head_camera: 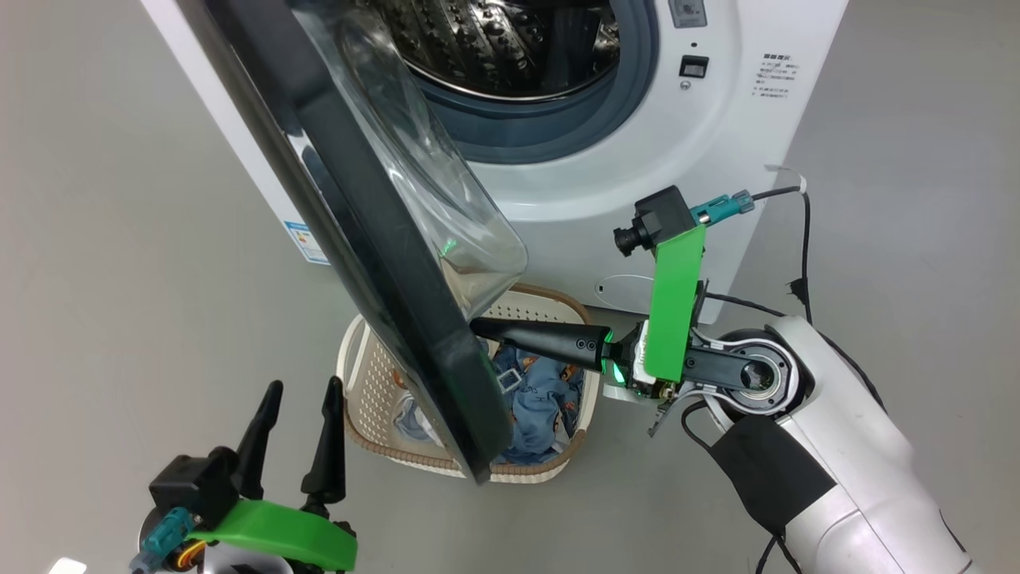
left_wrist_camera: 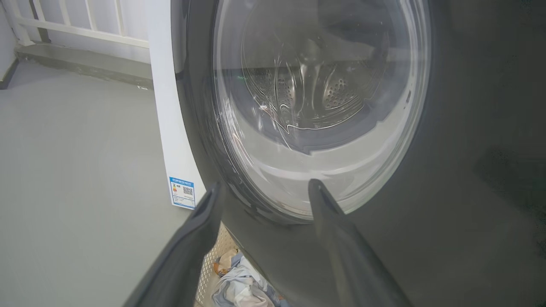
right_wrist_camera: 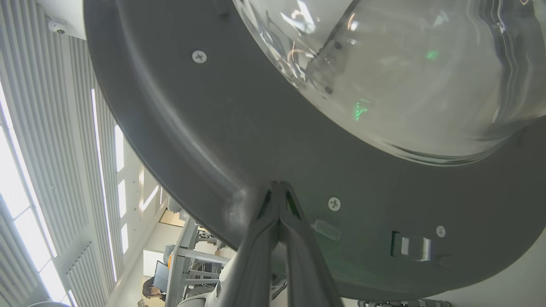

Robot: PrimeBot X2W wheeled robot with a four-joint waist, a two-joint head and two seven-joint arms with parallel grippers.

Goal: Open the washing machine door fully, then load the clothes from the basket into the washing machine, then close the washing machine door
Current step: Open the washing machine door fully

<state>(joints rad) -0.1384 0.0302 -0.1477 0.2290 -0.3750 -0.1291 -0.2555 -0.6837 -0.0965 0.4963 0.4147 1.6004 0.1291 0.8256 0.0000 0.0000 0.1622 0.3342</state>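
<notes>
The washing machine door (head_camera: 374,263) is a stiff, heavy-looking disc, a wide glossy black rim around a bulging glass bowl. It stands swung partway out from the front of the washing machine (head_camera: 717,119), with its lower edge hanging over the basket (head_camera: 558,303). I judge it will swing as one rigid piece and answer to a steady push rather than a pinch. The gloss looks slippery and the glass is the part to spare, so the place to bear on is the plain dark rim of the door's inner face, out toward the free edge where leverage is best. The right gripper (head_camera: 482,327) is set there: its two fingers are pressed together with nothing between them, and in the right wrist view the fingertips (right_wrist_camera: 268,207) appear to rest against that inner rim just below the door's glass bowl. The left gripper (head_camera: 304,385) hangs on the door's outer side, near its lower edge but apart from it — fingers spread wide, empty. The clothes (head_camera: 542,399) lie in the basket beneath the door, partly hidden by it.
</notes>
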